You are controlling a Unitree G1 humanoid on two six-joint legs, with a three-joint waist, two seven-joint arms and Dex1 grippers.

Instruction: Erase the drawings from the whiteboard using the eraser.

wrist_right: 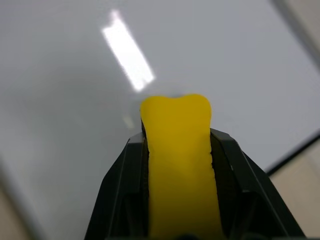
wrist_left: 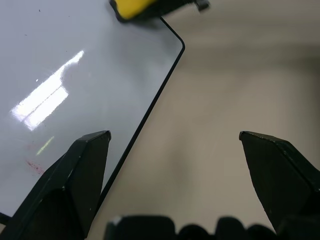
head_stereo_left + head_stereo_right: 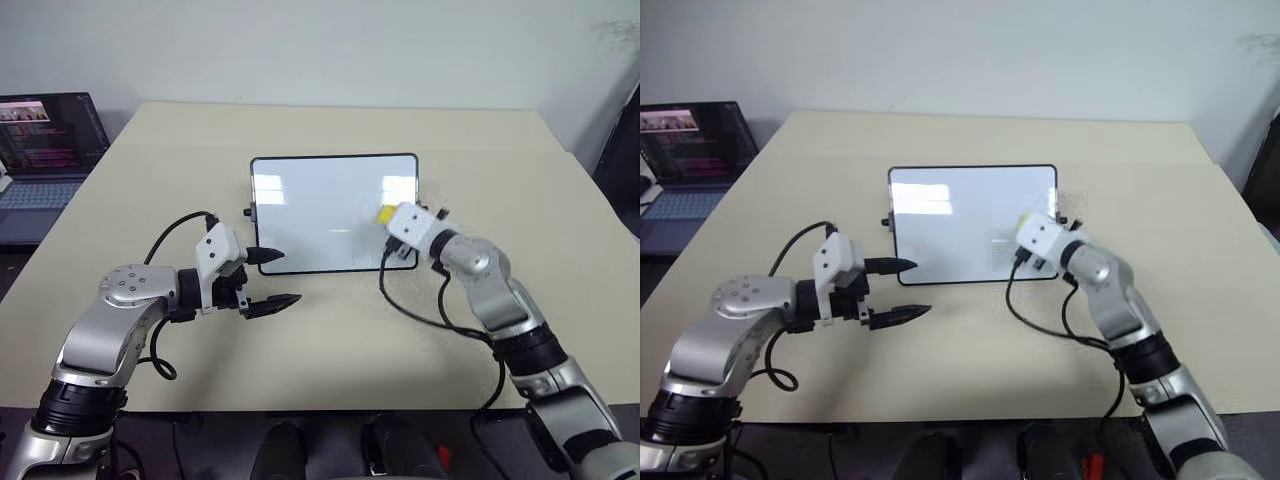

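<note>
Right wrist view: the eraser (image 1: 179, 165), yellow, is pinched between the right gripper (image 1: 179, 150)'s two black fingers, over the glossy whiteboard (image 1: 65, 100). In the left eye view the board lies mid-frame on the beige table (image 3: 330, 340), eraser at its right edge. A faint red smudge of the drawings (image 2: 34, 166) shows in the left wrist view. The left gripper (image 3: 272, 278) hangs at the board's lower left corner, jaws spread. A laptop (image 3: 45, 160) sits upper left.

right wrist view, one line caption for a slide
Right end effector shut on the small yellow block eraser, held over the glossy white board.
</note>
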